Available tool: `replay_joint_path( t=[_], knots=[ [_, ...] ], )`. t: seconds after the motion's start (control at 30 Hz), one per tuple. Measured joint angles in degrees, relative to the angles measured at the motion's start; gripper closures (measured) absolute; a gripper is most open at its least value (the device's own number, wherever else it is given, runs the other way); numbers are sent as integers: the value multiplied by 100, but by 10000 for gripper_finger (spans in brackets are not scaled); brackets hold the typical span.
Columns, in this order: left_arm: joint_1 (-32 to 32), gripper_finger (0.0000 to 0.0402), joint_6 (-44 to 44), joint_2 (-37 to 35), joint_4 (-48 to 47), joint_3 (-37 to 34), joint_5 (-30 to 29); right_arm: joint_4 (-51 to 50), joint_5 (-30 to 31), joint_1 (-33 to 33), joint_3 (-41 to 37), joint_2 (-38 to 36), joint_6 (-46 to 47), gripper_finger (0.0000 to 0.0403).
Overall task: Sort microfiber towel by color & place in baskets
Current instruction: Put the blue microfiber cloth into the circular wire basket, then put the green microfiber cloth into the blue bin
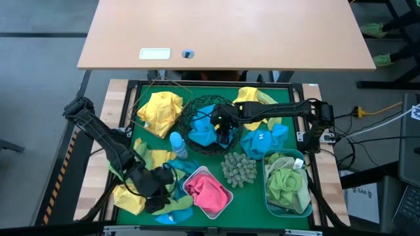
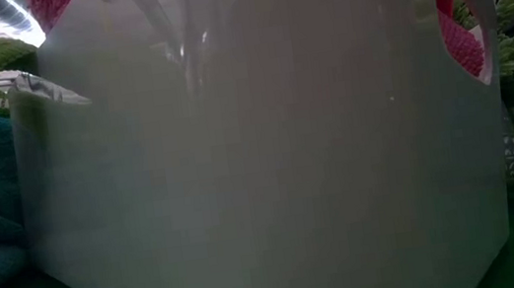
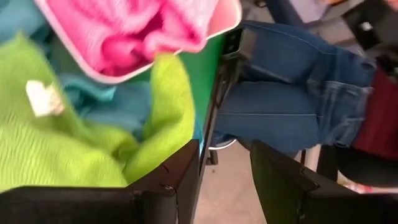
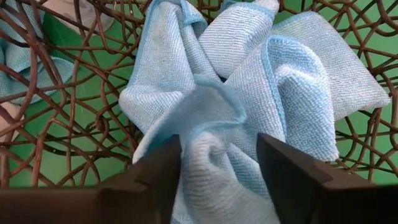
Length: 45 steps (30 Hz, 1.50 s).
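White plastic fills almost the whole low view: the wall of the white tub (image 2: 260,163), with a pink towel (image 2: 463,42) showing through its handle hole. From above, that tub (image 1: 226,203) sits near the front edge of the green mat (image 1: 252,191), pink towel (image 1: 209,191) bunched inside.

My right pincer (image 1: 223,134) reaches into the round wire bowl (image 1: 190,108) at the mat's middle. My right fingers (image 4: 155,171) stand apart, released, with a blue towel (image 4: 249,81) bulging up between them; the cloth lies crumpled on the bowl's wires. I cannot tell whether my fingers touch it.

My left pincer (image 1: 157,193) hangs high at the front left, just beside the white tub, over a heap of green, blue and yellow cloths. Its fingers (image 3: 180,180) are parted and hold nothing; a lime green towel (image 3: 74,143) lies right below them.

More towels lie about: a yellow towel (image 1: 159,111) left of the bowl, another blue towel (image 1: 262,141) to its right. Green towels (image 1: 287,187) fill the translucent blue tub (image 1: 269,200) at the front right, and a spiky ball (image 1: 239,169) sits between the two tubs.
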Motion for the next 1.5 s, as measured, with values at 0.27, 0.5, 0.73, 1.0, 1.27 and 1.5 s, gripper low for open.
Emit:
replay_joint_path(
  t=[0.27,0.5,0.73,1.0,1.27,1.5],
  knots=[
    [-504,264,-1253,9,-818,0,-624,-4,1,-2,0,0,0,138],
    [-738,264,-2055,139,-1495,0,-958,-48,-138,-2,9,0,4,130],
    [-752,264,-2121,565,-1502,0,-978,-692,-256,2,422,-4,2,131],
    [-750,264,-2154,1012,-1504,0,-965,-1589,-256,2,1131,-4,2,132],
    [-748,268,-2150,1343,-1500,0,-976,-2228,-256,4,1863,-4,14,132],
    [-748,334,-2148,1381,-1474,0,-987,-2680,-440,61,2444,-4,344,132]
  ],
)
